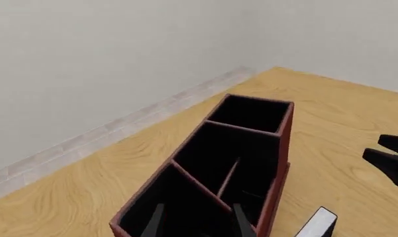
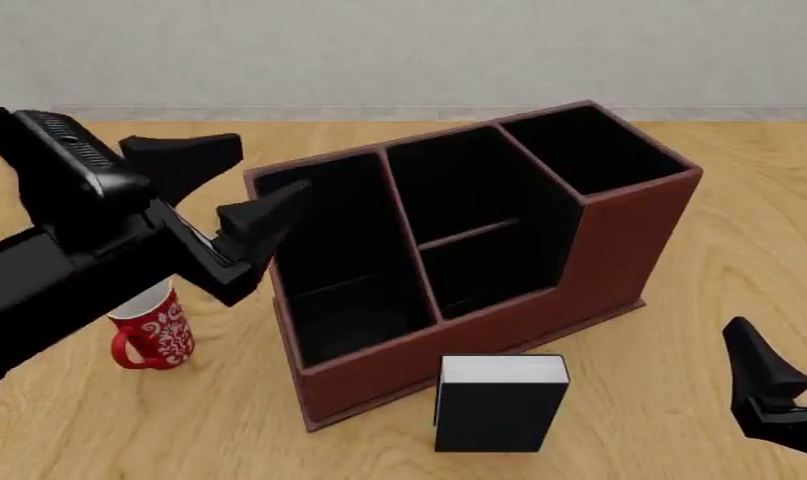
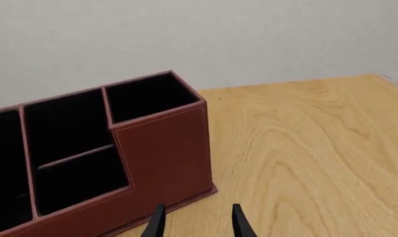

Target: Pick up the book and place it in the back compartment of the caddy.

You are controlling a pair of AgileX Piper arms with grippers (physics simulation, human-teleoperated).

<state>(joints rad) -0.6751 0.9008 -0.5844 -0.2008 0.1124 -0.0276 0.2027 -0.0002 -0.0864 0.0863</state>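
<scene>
The black book [image 2: 499,402] with white page edges stands upright on the table, right in front of the caddy's low front wall. The dark red-brown caddy [image 2: 617,250] stands mid-table with its black sections open. My left gripper [image 2: 270,165] is open and empty, hovering over the caddy's left end. In the left wrist view its fingertips [image 1: 197,219] hang above the caddy [image 1: 284,143], with the book's corner [image 1: 317,224] at the edge. My right gripper [image 2: 781,338] is open and empty, low at the front right, right of the book. The right wrist view shows its fingertips [image 3: 197,222] before the caddy [image 3: 162,153]; the book is out of that view.
A red-and-white patterned mug [image 2: 154,335] stands left of the caddy, under my left arm. A pale wall with a baseboard [image 2: 403,112] runs behind the table. The right gripper also shows in the left wrist view [image 1: 389,160].
</scene>
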